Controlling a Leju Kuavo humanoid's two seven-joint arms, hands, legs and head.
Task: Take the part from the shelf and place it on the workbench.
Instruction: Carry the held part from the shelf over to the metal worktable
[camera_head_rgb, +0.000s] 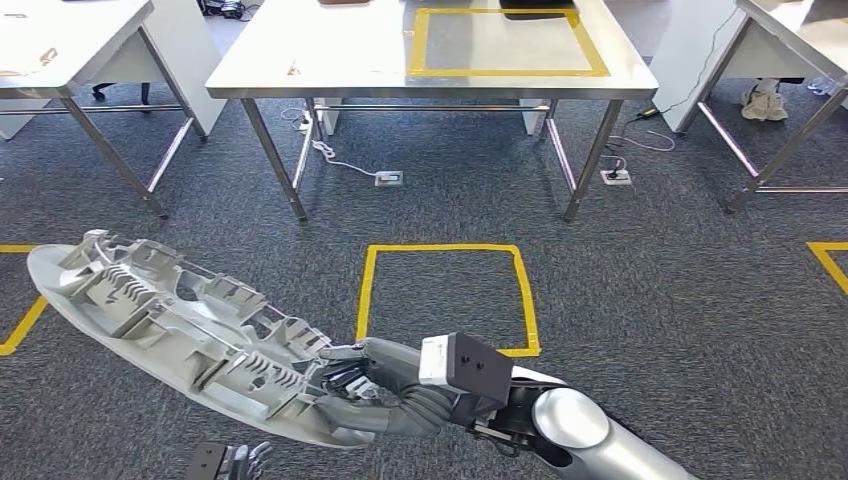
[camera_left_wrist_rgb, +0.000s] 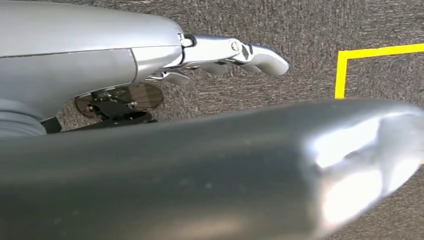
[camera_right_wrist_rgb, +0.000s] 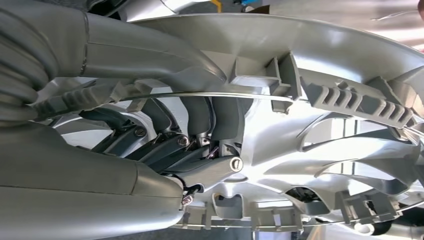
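the right hand (camera_head_rgb: 345, 378) gripped the part (camera_head_rgb: 180, 325), a long grey moulded piece with ribs and clips on its upper face, and held it clear of the carpet (camera_head_rgb: 650, 300), nearest the camera in the head view. in the right wrist view the dark fingers (camera_right_wrist_rgb: 200, 120) hooked through an opening in the part (camera_right_wrist_rgb: 325, 115) while the thumb lay over its rim. the part ran from the hand away to the robot's left, its far end reaching almost to a strip of yellow tape (camera_head_rgb: 22, 325) on the floor. the left hand (camera_head_rgb: 245, 462) hung low, just below the near edge of the part; in the left wrist view its fingers (camera_left_wrist_rgb: 250, 52) pointed out over the carpet with nothing between them (whether they were spread or drawn together, i could not tell).

beyond the part, a square of yellow tape (camera_head_rgb: 445, 300) was marked on the carpet, its near edge just beside the right wrist. further off still stood the workbench (camera_head_rgb: 330, 60), a steel-topped table on metal legs, well apart from the part, with a yellow taped rectangle (camera_head_rgb: 505, 42) on its top. white cables and floor sockets (camera_head_rgb: 390, 178) lay under it. a second steel table (camera_head_rgb: 60, 45) stood to the workbench's left and a third (camera_head_rgb: 790, 30) to its right.
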